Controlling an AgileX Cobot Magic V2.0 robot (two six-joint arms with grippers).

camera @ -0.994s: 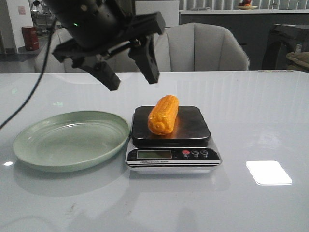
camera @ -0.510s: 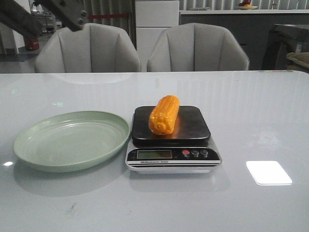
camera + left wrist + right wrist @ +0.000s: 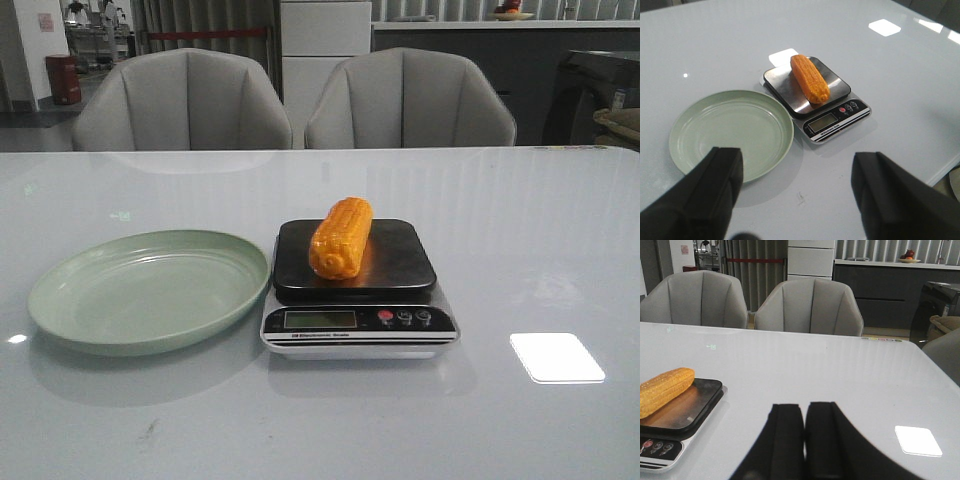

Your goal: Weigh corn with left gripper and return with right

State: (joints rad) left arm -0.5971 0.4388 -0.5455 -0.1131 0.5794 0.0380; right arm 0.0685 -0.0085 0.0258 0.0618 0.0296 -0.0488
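Left black two-fingered gripper (image 3: 797, 195) gone from front view's upper left, fingers spread. Stubby orange corn cob (image 3: 340, 237) on black-topped digital scale (image 3: 358, 288), frame centre, beside green plate (image 3: 148, 290). Right black gripper (image 3: 804, 440) pressed together. Scale readout illegible.

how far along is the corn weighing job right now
Done: the corn lies on the scale, apart from the green plate, which has nothing on it. The left end effector is open and well above the table. In hand: nothing is gripped; the right end effector is shut, off to the side. Left: the right arm must pick up the corn and return it, presumably to the plate.
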